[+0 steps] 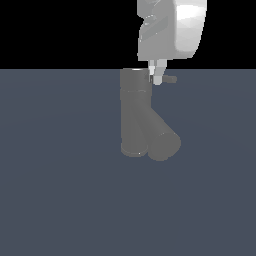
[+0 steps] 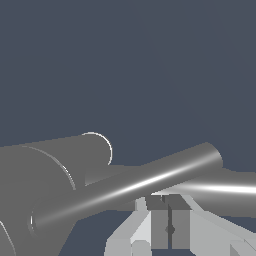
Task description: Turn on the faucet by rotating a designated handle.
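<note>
The gripper (image 1: 155,75) hangs straight down from the pale wrist housing (image 1: 172,27), with its two fingers close together at the level of the handle (image 1: 169,79). In the exterior view the fingertips (image 1: 158,78) overlap the inner part of that thin rod, right beside the top of the upright cylinder, and only the rod's outer end shows past them toward the exterior view's right. Whether the fingers actually press on the rod cannot be told from that view.

In the wrist view the gripper (image 2: 169,230) shows its two pads (image 2: 160,227) nearly together, with only a thin dark seam between them. The handle (image 2: 135,187) runs as a bright-streaked rod across the picture just beyond the pad tips. Nothing is visible between the pads, so the jaws read as narrow, almost closed, and whether they touch the rod is unclear.

The faucet (image 1: 135,112) stands on the dark blue-grey counter (image 1: 60,175), an upright grey cylinder with a ringed seam near its top. Its thick spout (image 1: 162,140) branches off low toward the exterior view's right. The handle projects sideways from the cylinder's top on the same side as the spout.
</note>
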Controlling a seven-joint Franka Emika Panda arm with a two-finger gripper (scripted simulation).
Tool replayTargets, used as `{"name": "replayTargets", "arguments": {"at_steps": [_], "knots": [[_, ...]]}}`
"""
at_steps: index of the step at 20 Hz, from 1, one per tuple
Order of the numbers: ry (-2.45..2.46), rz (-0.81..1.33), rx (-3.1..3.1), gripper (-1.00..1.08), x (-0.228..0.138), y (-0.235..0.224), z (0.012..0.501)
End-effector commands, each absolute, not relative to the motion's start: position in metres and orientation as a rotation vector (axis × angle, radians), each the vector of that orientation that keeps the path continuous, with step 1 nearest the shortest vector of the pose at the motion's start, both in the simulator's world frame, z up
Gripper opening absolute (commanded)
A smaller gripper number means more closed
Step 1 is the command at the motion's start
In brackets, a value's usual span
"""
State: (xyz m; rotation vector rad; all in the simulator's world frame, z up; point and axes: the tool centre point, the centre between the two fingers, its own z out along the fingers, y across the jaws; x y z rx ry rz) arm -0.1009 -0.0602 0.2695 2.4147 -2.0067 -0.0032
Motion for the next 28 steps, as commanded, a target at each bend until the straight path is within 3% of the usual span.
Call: {"name": "replayTargets", "arguments": {"at_steps": [1, 2, 3, 28], "knots": [[-2.071, 0.0, 2.363, -1.0, -0.102, -0.099, 0.27], [-2.071, 0.0, 2.363, -1.0, -0.102, -0.099, 0.27], [-2.008, -0.004, 2.415, -1.0, -0.099, -0.068, 0.27], [-2.057, -0.001, 2.374, -1.0, -0.033, -0.134, 0.27]]}}
